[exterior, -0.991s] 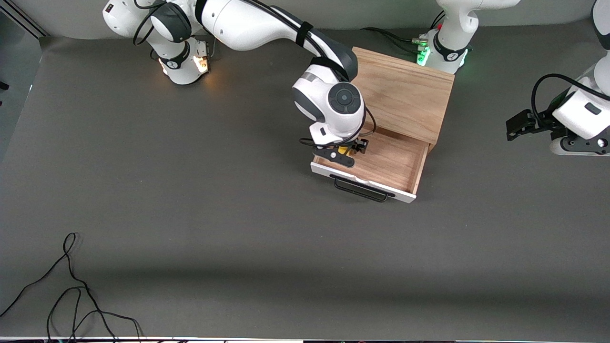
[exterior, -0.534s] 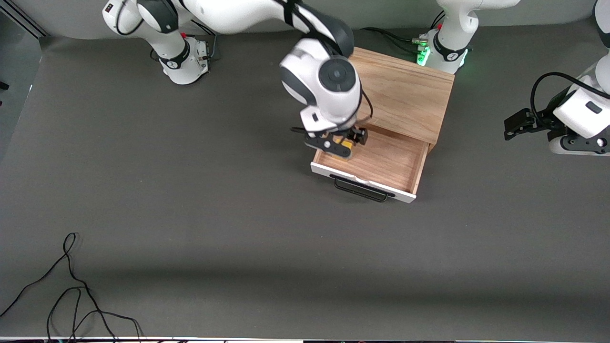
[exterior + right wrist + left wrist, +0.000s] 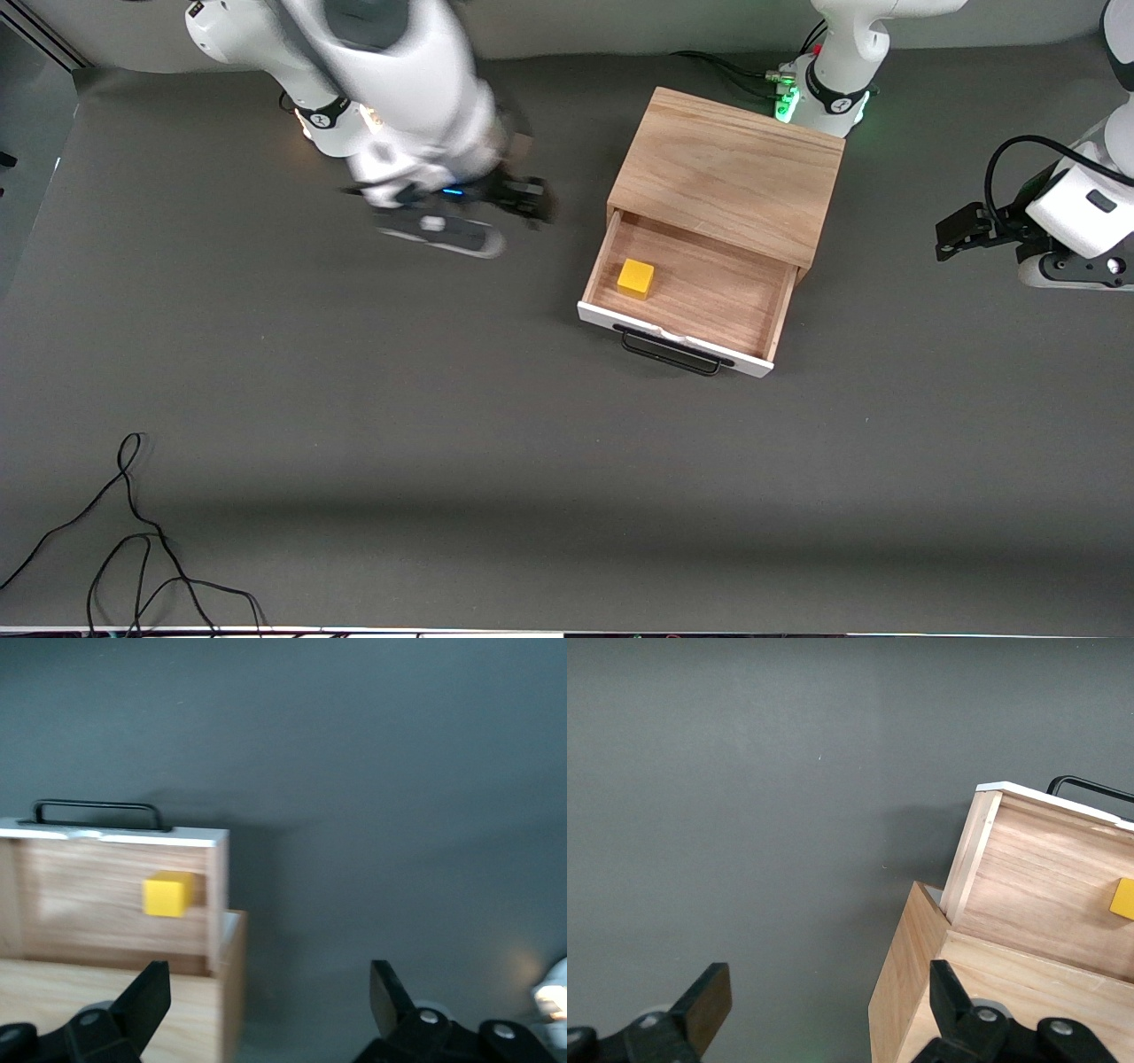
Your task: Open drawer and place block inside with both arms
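The drawer [image 3: 709, 297] stands pulled out of the light oak box [image 3: 735, 168], its white front and black handle [image 3: 669, 353] toward the front camera. The yellow block [image 3: 635, 278] lies free on the drawer floor, at the corner near the front panel toward the right arm's end. My right gripper [image 3: 487, 220] is open and empty, up over bare table beside the box. Its wrist view shows the gripper [image 3: 270, 992], the block [image 3: 168, 894] and the drawer [image 3: 89, 904]. My left gripper [image 3: 959, 232] waits open and empty off the box's other end; its wrist view shows the gripper [image 3: 828, 1001], the drawer [image 3: 1036, 877] and the block [image 3: 1123, 897].
A loose black cable [image 3: 133, 549] lies on the grey table near the front edge at the right arm's end. The left arm's base [image 3: 824, 97] stands close to the box's back corner.
My right gripper let go of the block in the drawer, rose out, and swung away toward its own base. The block stays in the drawer. The left arm has barely moved.
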